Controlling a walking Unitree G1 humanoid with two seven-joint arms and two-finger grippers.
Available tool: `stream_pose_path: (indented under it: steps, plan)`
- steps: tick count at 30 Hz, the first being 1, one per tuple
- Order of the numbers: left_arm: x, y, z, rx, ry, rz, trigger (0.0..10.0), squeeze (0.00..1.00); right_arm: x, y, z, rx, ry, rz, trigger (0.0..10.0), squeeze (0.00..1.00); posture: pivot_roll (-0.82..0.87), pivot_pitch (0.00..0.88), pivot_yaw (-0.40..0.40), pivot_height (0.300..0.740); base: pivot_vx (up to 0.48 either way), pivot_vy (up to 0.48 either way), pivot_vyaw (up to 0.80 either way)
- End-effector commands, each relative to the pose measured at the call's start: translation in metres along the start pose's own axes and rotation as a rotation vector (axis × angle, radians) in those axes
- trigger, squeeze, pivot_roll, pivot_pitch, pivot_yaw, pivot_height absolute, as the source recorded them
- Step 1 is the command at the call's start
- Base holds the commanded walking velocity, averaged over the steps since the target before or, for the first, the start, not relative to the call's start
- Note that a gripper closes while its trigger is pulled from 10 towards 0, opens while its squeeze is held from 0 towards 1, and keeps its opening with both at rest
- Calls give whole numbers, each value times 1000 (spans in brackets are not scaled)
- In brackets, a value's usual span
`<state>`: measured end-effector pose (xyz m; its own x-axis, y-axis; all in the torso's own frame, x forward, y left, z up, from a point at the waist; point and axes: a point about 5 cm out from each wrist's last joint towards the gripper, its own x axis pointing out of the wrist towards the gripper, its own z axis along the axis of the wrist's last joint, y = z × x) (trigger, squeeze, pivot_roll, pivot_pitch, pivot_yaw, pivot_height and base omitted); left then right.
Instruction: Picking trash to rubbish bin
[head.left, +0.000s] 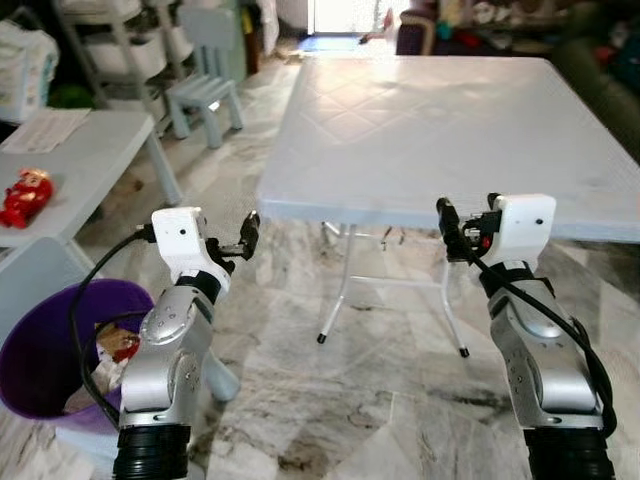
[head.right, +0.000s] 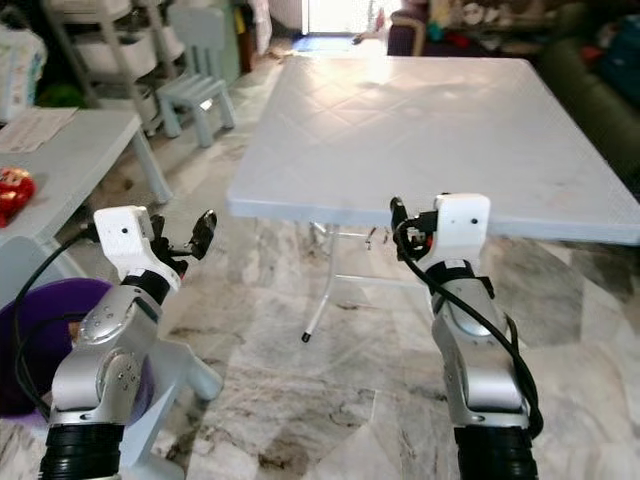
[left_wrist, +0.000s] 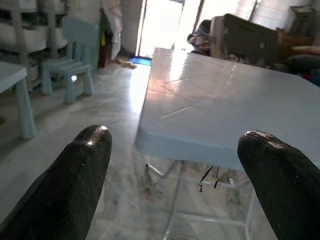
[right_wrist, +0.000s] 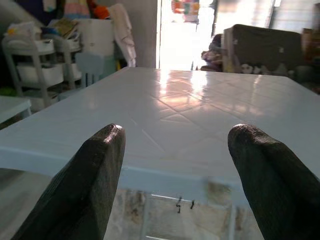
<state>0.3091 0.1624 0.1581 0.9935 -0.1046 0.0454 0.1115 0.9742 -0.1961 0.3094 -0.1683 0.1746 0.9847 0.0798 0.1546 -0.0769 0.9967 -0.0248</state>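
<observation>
Both arms are hovering before the white table's (head.left: 450, 130) near edge, left gripper (left_wrist: 175, 170) and right gripper (right_wrist: 175, 165) spread wide, holding nothing; the purple bin (head.left: 45, 345) is sitting beside the left arm.

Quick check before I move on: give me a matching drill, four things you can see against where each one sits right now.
Things:
1. purple bin
2. red toy
3. left tool
4. small blue chair

Places:
A. on the low table at the robot's left
B. on a light-blue chair at the robot's lower left, with trash inside
C. far back on the left, beside the shelves
D. held up in the air, short of the big white table's near edge, fingers apart

Pairs: 1-B, 2-A, 3-D, 4-C
</observation>
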Motion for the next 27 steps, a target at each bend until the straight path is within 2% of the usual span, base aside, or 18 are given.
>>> stream_pose_path:
  steps: [1,18,22,27]
  plan:
    - [2,-3,5,8,-16,-16,10000,0,0,-2,2,-2,-7,-6,10000,0,-12,61,17,740,0,0,-800]
    - [2,-2,6,12,-21,-19,10000,0,1,-2,2,-7,-9,-11,10000,0,-9,59,20,740,0,0,-800]
    - [3,-2,6,14,-23,-21,10000,0,0,-2,3,-6,-14,-12,10000,0,-10,58,21,740,0,0,0]
    - [3,-2,6,24,-21,-19,10000,0,0,-2,3,-6,-21,-14,10000,0,-11,59,21,740,290,0,0]
